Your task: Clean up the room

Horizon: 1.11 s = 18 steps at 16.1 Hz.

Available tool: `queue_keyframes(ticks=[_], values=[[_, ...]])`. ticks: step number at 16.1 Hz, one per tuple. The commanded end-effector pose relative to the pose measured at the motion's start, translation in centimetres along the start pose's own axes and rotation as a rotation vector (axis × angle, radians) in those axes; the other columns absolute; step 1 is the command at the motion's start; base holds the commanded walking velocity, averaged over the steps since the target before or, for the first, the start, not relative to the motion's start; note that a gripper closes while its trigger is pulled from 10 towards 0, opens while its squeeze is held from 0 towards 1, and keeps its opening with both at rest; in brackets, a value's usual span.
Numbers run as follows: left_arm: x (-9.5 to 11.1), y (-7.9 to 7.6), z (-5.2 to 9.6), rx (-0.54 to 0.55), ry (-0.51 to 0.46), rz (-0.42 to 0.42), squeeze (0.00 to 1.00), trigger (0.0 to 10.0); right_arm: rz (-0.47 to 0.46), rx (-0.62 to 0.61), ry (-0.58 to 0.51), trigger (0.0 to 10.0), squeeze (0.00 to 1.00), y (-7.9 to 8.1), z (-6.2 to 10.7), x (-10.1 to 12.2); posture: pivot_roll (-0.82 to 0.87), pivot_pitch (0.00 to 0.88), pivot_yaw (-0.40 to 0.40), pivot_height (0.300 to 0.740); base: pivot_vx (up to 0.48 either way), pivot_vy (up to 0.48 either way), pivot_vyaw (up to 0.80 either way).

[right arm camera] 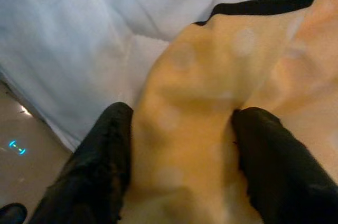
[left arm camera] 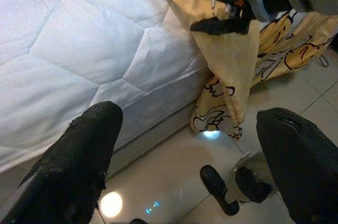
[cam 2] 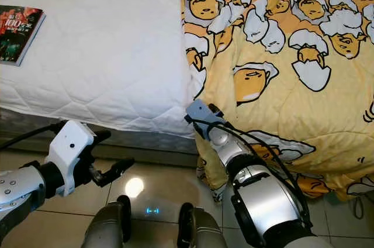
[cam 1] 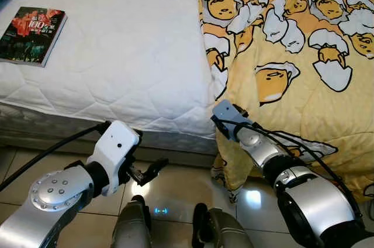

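Blanket, yellow quilted fabric with cartoon egg print (cam 1: pixel 292 55), covers right half of frame in head views, edge hanging off bed to tiled floor (cam 1: pixel 181 186). Your right hand (right arm camera: pixel 182 150) sits at frame centre by bed corner, black fingers (right arm camera: pixel 100 155) open over blanket edge. Your left hand (cam 1: pixel 149 172) hovers lower left over floor, fingers spread, gripping nothing. White quilted mattress (cam 1: pixel 123 43) fills upper left; dark glossy paperback book (cam 1: pixel 32 34) lies on it at far left edge.
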State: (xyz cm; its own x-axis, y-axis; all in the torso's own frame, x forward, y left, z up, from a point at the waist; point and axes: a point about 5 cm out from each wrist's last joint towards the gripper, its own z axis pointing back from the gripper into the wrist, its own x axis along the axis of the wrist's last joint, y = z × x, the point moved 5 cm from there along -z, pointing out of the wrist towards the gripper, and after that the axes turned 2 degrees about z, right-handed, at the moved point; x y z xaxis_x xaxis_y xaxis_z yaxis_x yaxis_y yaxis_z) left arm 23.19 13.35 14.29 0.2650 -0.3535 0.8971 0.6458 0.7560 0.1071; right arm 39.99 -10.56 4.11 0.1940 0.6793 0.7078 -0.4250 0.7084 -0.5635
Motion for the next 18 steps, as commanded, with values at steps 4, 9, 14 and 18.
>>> queue_keyframes(ticks=[4,9,14,18], values=[[0.4,-0.7,0.1,-0.007,-0.010,0.015,0.23,10.0,0.000,-0.002,0.021,0.0,0.00,0.1,0.1,-0.8,0.27,0.316,-0.138,0.740,0.000,0.000,0.00],[0.1,-1.1,0.2,-0.038,0.007,0.015,0.23,10.0,-0.042,-0.003,0.025,0.0,0.00,0.1,0.1,-0.8,0.26,0.306,-0.130,0.740,0.000,0.000,0.00],[-0.4,-0.7,0.2,-0.074,0.026,-0.002,0.23,10.0,-0.185,-0.032,0.022,0.0,0.00,-0.5,0.1,-0.7,0.23,0.251,-0.098,0.740,0.000,0.000,0.00],[-1.2,-0.1,0.2,-0.088,0.043,0.001,0.24,10.0,-0.383,-0.013,0.005,0.0,0.00,-0.5,0.2,-0.9,0.19,0.185,-0.061,0.740,0.000,0.000,0.00]])
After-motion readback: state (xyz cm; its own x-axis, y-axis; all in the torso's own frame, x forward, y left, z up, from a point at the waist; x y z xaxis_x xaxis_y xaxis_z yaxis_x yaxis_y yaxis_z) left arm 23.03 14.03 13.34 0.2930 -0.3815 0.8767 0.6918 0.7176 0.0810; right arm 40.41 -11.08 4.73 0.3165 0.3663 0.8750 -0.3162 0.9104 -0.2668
